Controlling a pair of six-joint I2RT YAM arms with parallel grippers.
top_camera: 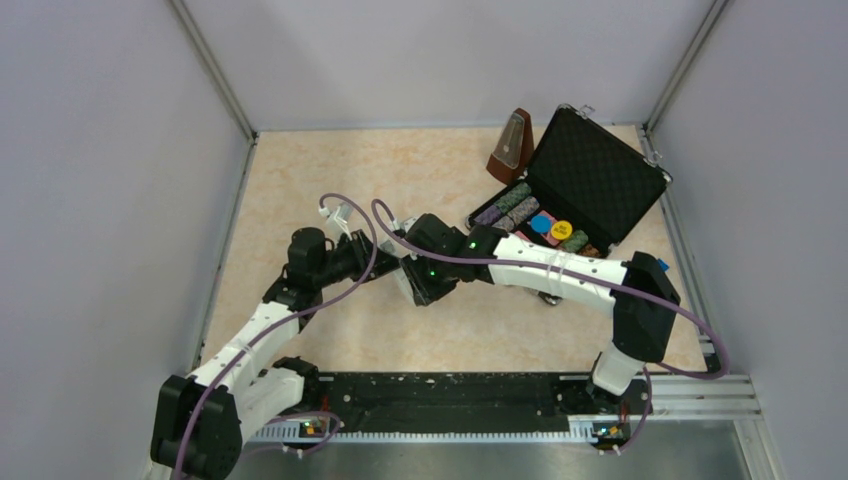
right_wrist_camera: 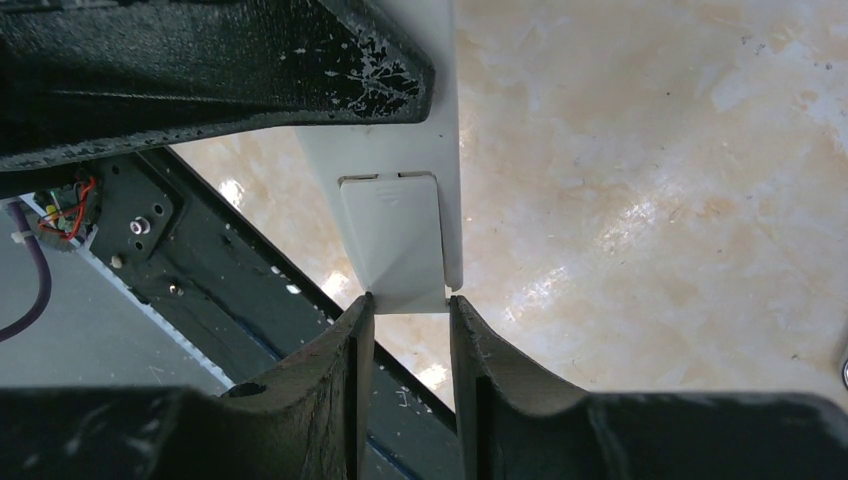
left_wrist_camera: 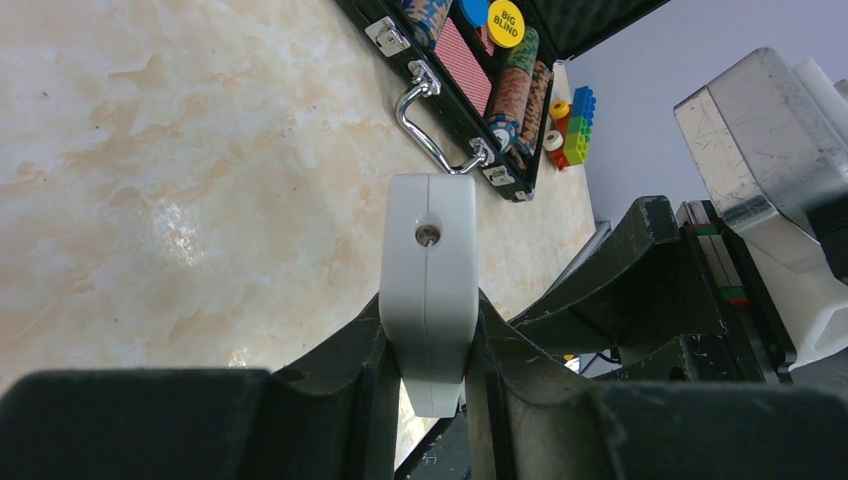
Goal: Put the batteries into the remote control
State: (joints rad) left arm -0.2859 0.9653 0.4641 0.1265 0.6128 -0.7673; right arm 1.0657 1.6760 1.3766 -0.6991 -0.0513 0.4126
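Observation:
My left gripper [left_wrist_camera: 428,350] is shut on the white remote control [left_wrist_camera: 430,250] and holds it edge-on above the table. In the right wrist view the remote's back [right_wrist_camera: 450,150] faces the camera, with its plain white battery cover [right_wrist_camera: 392,235] seated in it. My right gripper [right_wrist_camera: 405,305] pinches the cover's lower end between its fingertips. A left finger [right_wrist_camera: 200,70] crosses above. In the top view the two grippers meet mid-table, the left [top_camera: 375,248] and the right [top_camera: 425,280], and partly hide the remote. The red and black batteries are out of view.
An open black case [top_camera: 590,180] with poker chips and cards lies at the back right, and a brown metronome [top_camera: 512,145] stands beside it. Coloured toy blocks [left_wrist_camera: 575,125] sit near the case. A black rail [top_camera: 450,395] runs along the near edge.

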